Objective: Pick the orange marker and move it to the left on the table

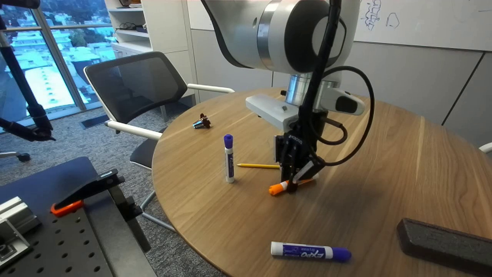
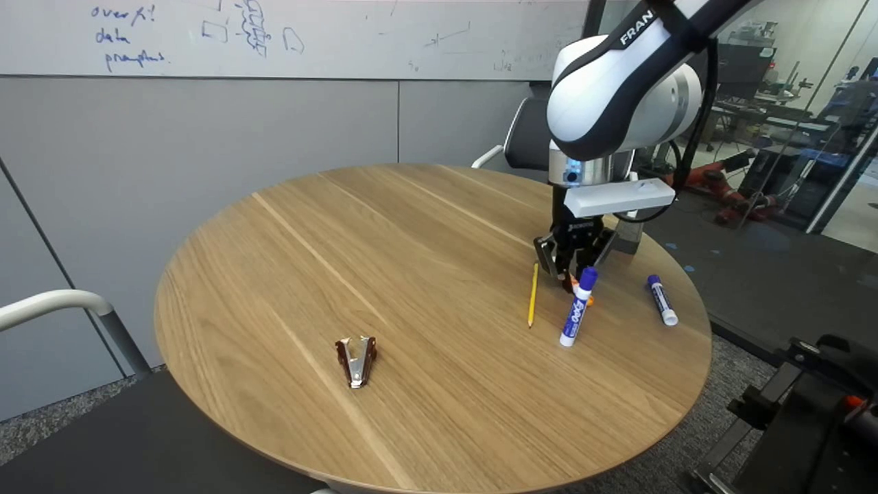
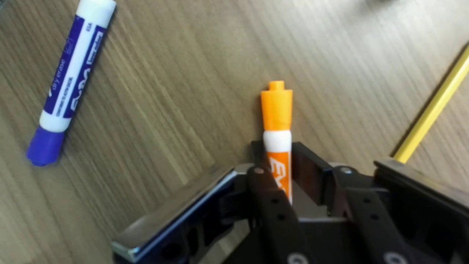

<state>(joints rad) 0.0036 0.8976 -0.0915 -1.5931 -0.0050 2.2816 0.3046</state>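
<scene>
1. Gripper [image 3: 278, 156] stood narrow in the wrist view, seemingly holding the marker [image 3: 277, 141] by its barrel, behind the cap. Lift and carry were probably yet to do.

2. The marker sat low at the table [image 2: 411, 274], right of centre in both exterior views; you couldn't tell whether it touched the top. If it did, sliding sideways before raising might have twisted it loose.

3. Grip force mattered: a round barrel squeezed too lightly might have rolled or pivoted at a jerk, its cap end dipping.

4. The upright pen [image 1: 229, 158], left of the gripper in an exterior view, was your likeliest casualty. Tall on a narrow base, it would probably have toppled had you swept low toward that side of the frame.

5. The pencil [image 1: 258, 166] lay near, passing behind the gripper in an exterior view. A low move could have shoved it.

6. Direction was another trap: the exterior views faced differently, so trusting the wrong frame's left could have misplaced your release. A long carry toward lower left of centre in an exterior view risked landing on the staple remover [image 2: 357, 361].
</scene>
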